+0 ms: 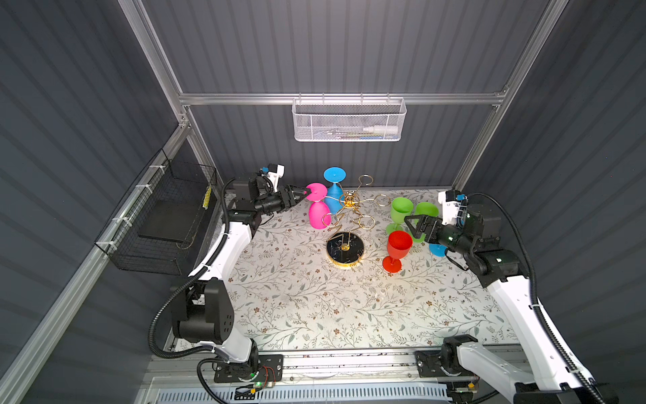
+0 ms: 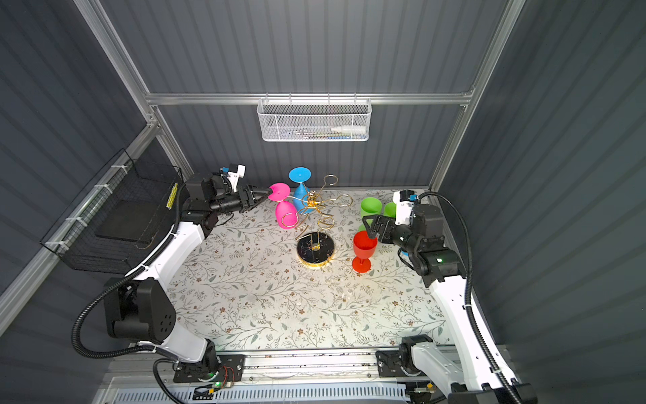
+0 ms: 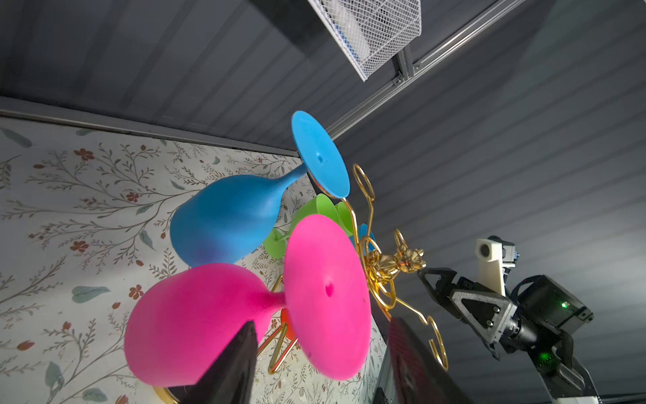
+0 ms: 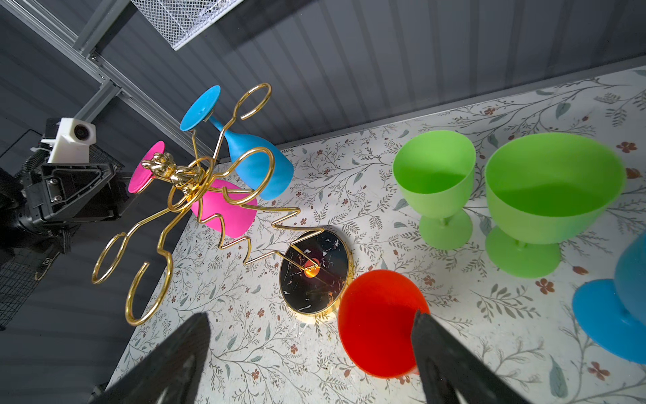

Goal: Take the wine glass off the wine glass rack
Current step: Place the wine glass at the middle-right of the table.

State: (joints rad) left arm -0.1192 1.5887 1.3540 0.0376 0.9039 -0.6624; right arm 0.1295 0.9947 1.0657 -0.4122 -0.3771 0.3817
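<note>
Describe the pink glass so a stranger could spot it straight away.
On the flowered table stands a gold wire rack with ring-ended arms. Two glasses hang upside down from it. The pink glass is the one nearer the left gripper; its neighbour, the blue glass, hangs farther back.

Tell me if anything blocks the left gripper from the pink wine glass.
Nothing visible does. The rim of the pink wine glass's foot sits between the open jaws of the left gripper. The hanging blue wine glass is close beside it on the wine glass rack, not between them.
</note>
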